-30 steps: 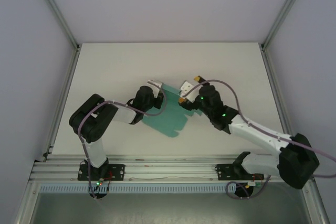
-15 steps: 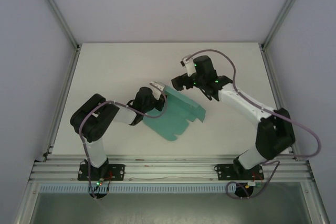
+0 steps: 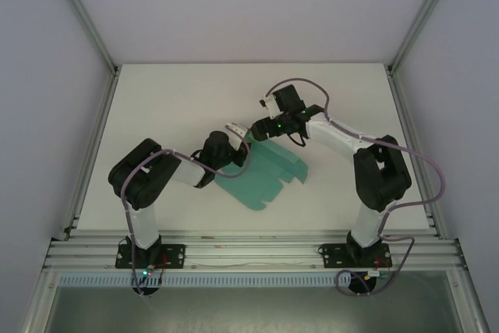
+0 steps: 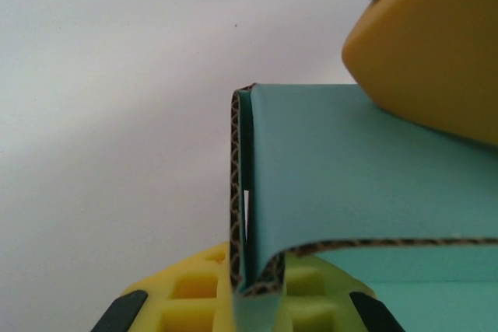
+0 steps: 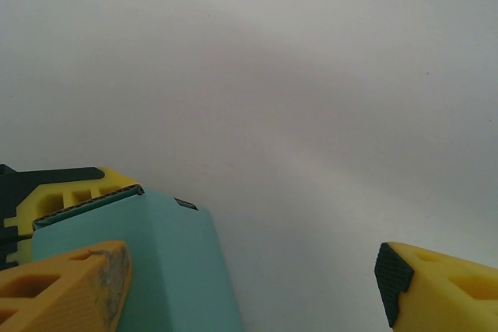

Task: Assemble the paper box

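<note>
Teal-green paper box (image 3: 261, 175), a partly folded sheet of thin corrugated card, lying mid-way across the white table (image 3: 171, 99). The left gripper (image 3: 235, 129) is clamped on its far-left folded edge. The right gripper (image 3: 257, 131), jaws wide apart, sits at its far corner, grasping nothing.

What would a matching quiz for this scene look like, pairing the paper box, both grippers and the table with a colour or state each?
Things:
1. paper box
2. left gripper
3. right gripper
4. table

Colours or states:
A. white
B. open, fingers wide apart
C. teal-green
D. shut on a folded edge of the card

Pairs: 1-C, 2-D, 3-B, 4-A
</note>
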